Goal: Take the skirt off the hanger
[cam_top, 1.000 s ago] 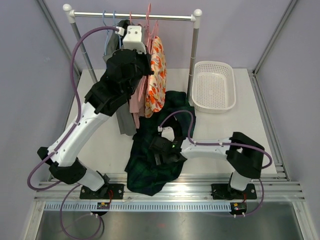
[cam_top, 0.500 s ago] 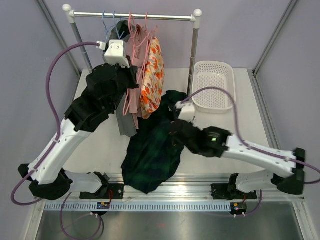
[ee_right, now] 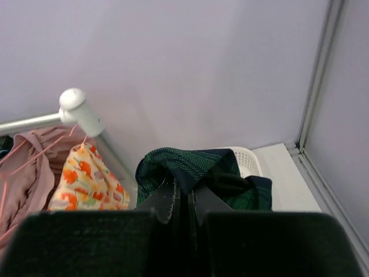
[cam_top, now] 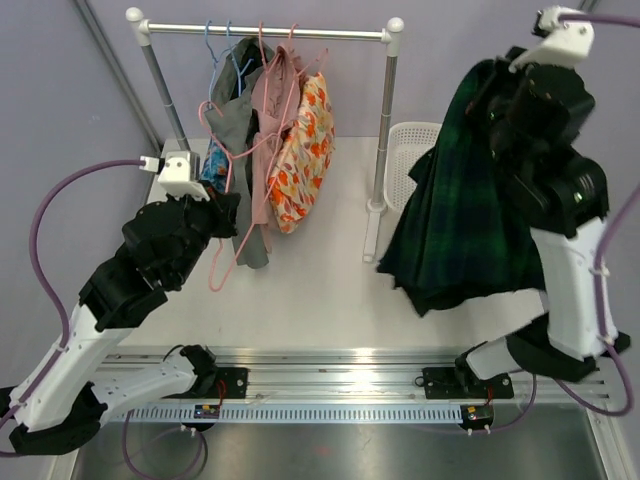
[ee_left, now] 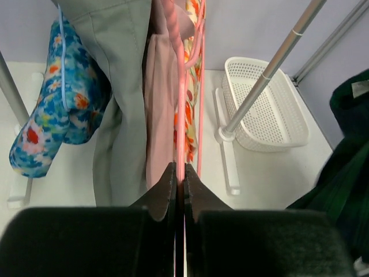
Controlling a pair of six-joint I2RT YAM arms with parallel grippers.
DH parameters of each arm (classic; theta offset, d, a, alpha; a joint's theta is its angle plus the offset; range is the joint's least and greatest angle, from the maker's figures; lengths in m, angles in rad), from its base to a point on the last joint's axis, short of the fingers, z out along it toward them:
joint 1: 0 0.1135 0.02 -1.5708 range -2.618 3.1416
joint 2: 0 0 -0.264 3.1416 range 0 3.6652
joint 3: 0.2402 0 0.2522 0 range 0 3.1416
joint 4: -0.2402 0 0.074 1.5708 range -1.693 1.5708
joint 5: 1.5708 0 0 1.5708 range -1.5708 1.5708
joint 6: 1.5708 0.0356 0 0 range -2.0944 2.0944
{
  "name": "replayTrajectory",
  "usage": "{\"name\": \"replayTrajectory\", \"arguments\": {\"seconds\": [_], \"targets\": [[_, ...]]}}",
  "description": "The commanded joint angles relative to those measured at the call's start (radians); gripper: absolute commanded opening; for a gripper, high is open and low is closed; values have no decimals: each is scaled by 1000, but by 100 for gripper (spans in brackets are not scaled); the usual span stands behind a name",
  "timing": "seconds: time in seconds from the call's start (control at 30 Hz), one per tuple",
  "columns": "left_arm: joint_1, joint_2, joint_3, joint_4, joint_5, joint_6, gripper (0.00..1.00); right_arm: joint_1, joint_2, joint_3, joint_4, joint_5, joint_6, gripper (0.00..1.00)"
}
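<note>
**A:** From above, we see the skirt (cam_top: 455, 215) hanging in the air over the bench's right edge, hiding most of the basket (cam_top: 412, 135). The pink hanger (cam_top: 211, 270) is bare, left of centre.

**B:** In the left wrist view, our left gripper (ee_left: 179, 183) is pinched on the hanger's wire.

**A:** In the right wrist view, our right gripper (ee_right: 183, 199) is clamped on a bunched fold of the skirt. We judge the cloth soft, droopy and fairly heavy, so the waistband is the best place to hold it.

Clothes rail (cam_top: 270, 33): one. Basket (ee_left: 271, 109), white: one. Skirt (cam_top: 460, 220), dark green plaid: one. Garments on the rail: four: grey (ee_left: 124, 69), pink (ee_left: 160, 98), orange-floral (cam_top: 300, 160), blue-floral (ee_left: 52, 121). Pink hanger (ee_left: 180, 104) off the rail: one; those on the rail are too bunched to count. Arms: two, left arm (cam_top: 150, 260) and right arm (cam_top: 560, 180).
</note>
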Motion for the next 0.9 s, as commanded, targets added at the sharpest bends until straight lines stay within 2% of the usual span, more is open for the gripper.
{"name": "replayTrajectory", "arguments": {"seconds": [0.0,0.03,0.13,0.33,0.57,0.63,0.73,0.77,0.8,0.87], "targets": [[-19,-46,9,-39,5,-54,0,-139,221,231,-46,-258,-74,0],[-28,-52,18,-52,10,-57,0,-170,299,349,-47,-282,-67,0],[-34,-45,83,-104,39,-54,0,-259,407,497,16,-358,-59,0],[-48,23,153,-126,108,-49,0,-418,475,487,229,-485,63,0],[-89,168,236,-40,122,-11,0,-447,610,501,338,-618,113,0],[-98,213,282,-23,117,-2,0,-454,639,450,331,-655,143,0],[-100,303,333,8,114,6,0,-455,619,244,375,-663,151,0],[-100,348,376,8,109,11,0,-455,604,171,425,-652,154,0],[-100,375,396,8,99,14,0,-454,572,16,456,-631,156,0],[-100,450,466,3,89,24,0,-455,545,-126,515,-579,168,0]]}}
